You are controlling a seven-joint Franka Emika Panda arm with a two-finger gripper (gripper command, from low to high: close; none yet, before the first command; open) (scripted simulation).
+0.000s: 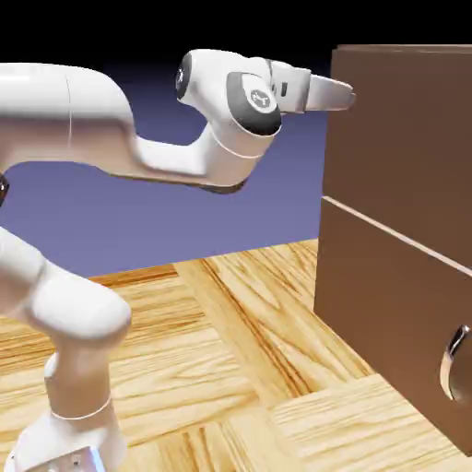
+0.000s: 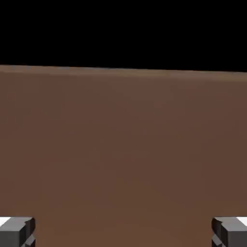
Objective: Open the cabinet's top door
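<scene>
No readable text, label, brand, number or sign is found in either view. A small pale mark is seen on the dark round cap of the arm's wrist (image 1: 253,95), but it cannot be read as a letter or figure.

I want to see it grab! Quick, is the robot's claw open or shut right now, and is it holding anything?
White arm's two-finger gripper: open, jaws wide apart, holding nothing; only the big dark-brown box-shaped cabinet shows ahead of it.
</scene>
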